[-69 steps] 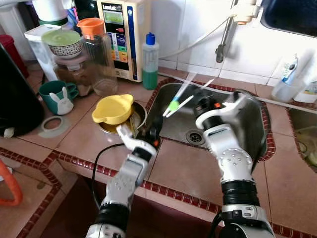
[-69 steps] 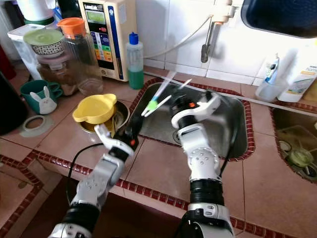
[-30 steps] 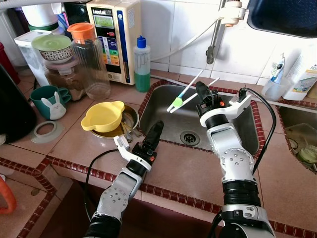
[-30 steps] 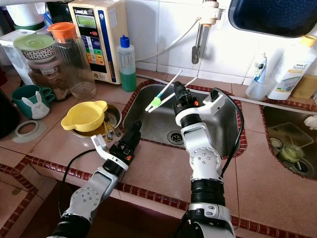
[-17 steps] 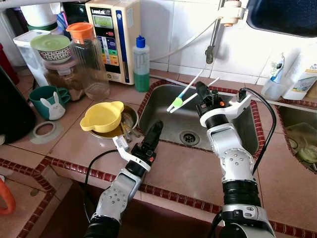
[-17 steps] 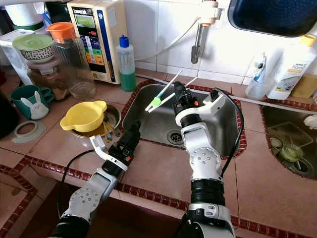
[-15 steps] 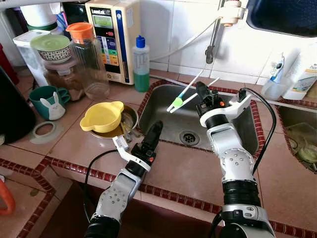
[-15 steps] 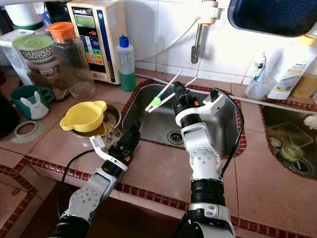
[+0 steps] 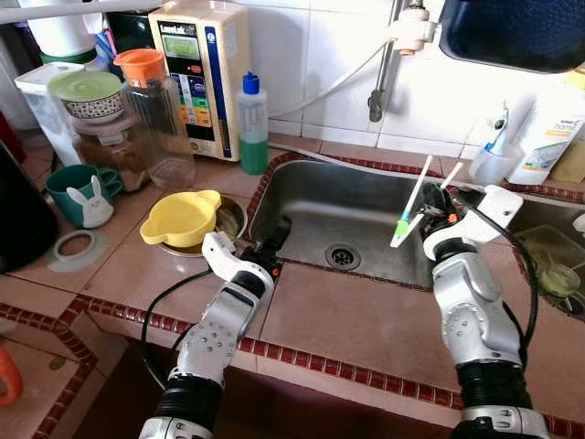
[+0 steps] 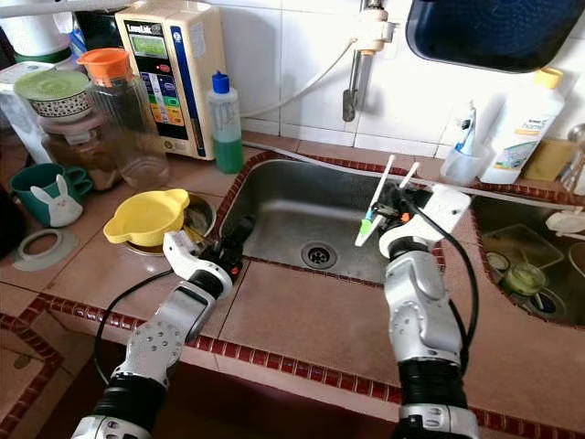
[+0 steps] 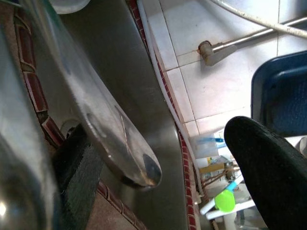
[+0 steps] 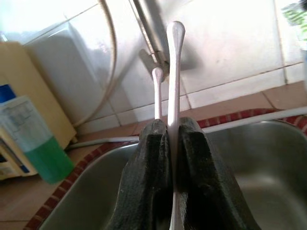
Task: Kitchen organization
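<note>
My right gripper (image 9: 431, 218) hangs over the right edge of the steel sink (image 9: 311, 197), shut on two thin white-handled utensils (image 9: 409, 208), one with a green band. The right wrist view shows both handles (image 12: 172, 72) pinched between the black fingers (image 12: 148, 163). My left gripper (image 9: 271, 240) lies low at the sink's left rim, beside the metal bowl (image 9: 230, 217) that holds a yellow bowl (image 9: 181, 218). In the left wrist view its fingers (image 11: 268, 167) stand wide apart, with a blurred steel utensil (image 11: 120, 148) between them.
On the left counter stand a green soap bottle (image 9: 252, 128), a water purifier (image 9: 192, 64), an orange-lidded glass jug (image 9: 151, 110) and a green rabbit mug (image 9: 78, 192). A tap (image 9: 379, 82) hangs over the sink. A toothbrush cup (image 9: 489, 160) and a second basin (image 9: 548, 265) are at the right.
My right gripper has carried the utensils from over the sink's middle to its right edge. The left gripper has dropped lower against the sink's left rim. The camera has shifted slightly.
</note>
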